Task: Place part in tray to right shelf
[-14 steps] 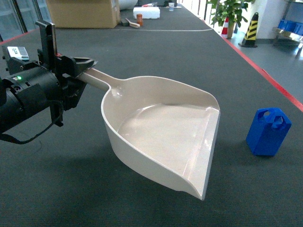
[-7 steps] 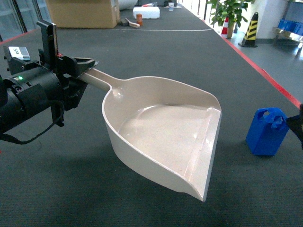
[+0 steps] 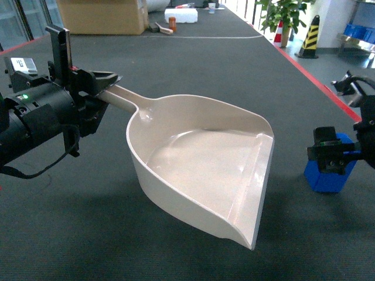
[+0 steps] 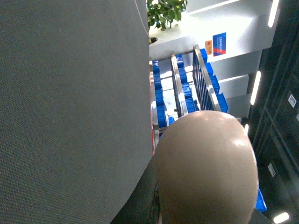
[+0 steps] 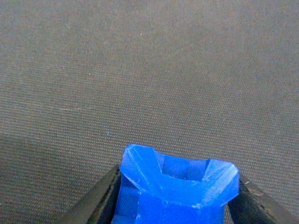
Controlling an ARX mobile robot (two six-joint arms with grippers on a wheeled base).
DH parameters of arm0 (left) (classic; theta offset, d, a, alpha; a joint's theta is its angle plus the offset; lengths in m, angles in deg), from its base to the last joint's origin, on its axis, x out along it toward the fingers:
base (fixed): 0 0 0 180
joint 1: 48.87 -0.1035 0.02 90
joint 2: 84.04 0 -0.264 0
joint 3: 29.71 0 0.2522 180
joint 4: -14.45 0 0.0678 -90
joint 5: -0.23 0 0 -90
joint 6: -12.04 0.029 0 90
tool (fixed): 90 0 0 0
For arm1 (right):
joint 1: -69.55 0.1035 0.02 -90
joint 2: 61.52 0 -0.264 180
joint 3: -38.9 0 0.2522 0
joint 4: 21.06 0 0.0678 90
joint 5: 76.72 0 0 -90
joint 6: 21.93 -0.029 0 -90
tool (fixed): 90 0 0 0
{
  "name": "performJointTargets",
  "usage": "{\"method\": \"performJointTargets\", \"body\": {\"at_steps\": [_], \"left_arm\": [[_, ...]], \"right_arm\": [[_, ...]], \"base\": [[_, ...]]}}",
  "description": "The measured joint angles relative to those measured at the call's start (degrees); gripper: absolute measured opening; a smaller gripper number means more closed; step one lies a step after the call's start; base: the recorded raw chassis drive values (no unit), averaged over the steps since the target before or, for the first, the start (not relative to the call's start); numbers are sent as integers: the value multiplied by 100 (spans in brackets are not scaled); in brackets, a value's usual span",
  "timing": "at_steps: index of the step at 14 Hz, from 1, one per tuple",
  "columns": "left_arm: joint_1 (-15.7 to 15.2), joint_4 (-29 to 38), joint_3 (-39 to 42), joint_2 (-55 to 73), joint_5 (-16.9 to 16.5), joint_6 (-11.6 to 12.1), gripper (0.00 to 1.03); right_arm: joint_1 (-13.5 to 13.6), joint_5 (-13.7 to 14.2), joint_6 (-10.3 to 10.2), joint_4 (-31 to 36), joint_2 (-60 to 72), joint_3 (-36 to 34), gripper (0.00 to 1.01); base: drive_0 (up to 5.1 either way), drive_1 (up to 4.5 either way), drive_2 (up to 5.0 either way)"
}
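Between right gripper (image 5: pixel 180 200) jaws, part (image 5: pixel 176 186).

no readable text anywhere: blue sign (image 4: pixel 219 44) and small orange sign (image 4: pixel 209 46) on the white wall carry print too small to make out

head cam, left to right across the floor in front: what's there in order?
left gripper shut on the handle → tray, its scoop empty → right gripper at the part, which sits on the dark carpet. The gripper overlaps the part, so no order between those two.
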Motion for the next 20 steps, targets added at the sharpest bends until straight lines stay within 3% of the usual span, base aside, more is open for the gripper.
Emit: {"method": "performJointTargets", "body": {"at_steps": [1,2,3,4,5,7,9,10,11,13,15,17,19,20], "left_arm": [[-7,0,0,0,7,0,16],[-7,0,0,0,9,0,16],[-4,0,0,0,4,-2,16],[-4,0,0,0,4,0,16],[-4,-2,0,0,-2,0,16],[-4,2,0,0,0,-2,16],[-4,0,0,0,9,0,16],[-7,-2,0,0,7,37,16],[-17,-2,4,0,39,33,16],[-9,-9,4,0,28,57,16],[-4,-4,4,0,15,63,16],[-4,-4,7,0,11,66,16],[-4,-7,7,0,13,66,16],[-4,-7,7,0,13,66,16]], "right_arm": [[-26,195,-96,-61,-212,-245,47],[116,-98,-356,-339,-1740,-804,47],[389,-350,-531,-195,-2240,-798,47],[850,-761,-815,-72,-2583,-656,47],[1320,-1104,-1246,90,-2527,-426,47],[2100,-1128,-2033,17,-1816,-114,47],[2559,-1060,-2629,15,-1058,142,47],[2704,-925,-2745,118,-780,269,47],[2721,-723,-2752,249,-673,286,58],[2632,-116,-2566,745,-691,221,80],[2341,459,-2048,1423,-1147,-138,100],[1993,645,-1335,1670,-2039,-632,98],[1694,1016,-520,1718,-3008,-1338,98],[1504,1130,-55,1401,-3683,-1853,98]], "base": [[0,0,0],[0,0,0],[0,0,0],[0,0,0],[0,0,0],[0,0,0],[0,0,0],[0,0,0],[0,0,0],[0,0,0],[0,0,0],[0,0,0],[0,0,0],[0,0,0]]}}
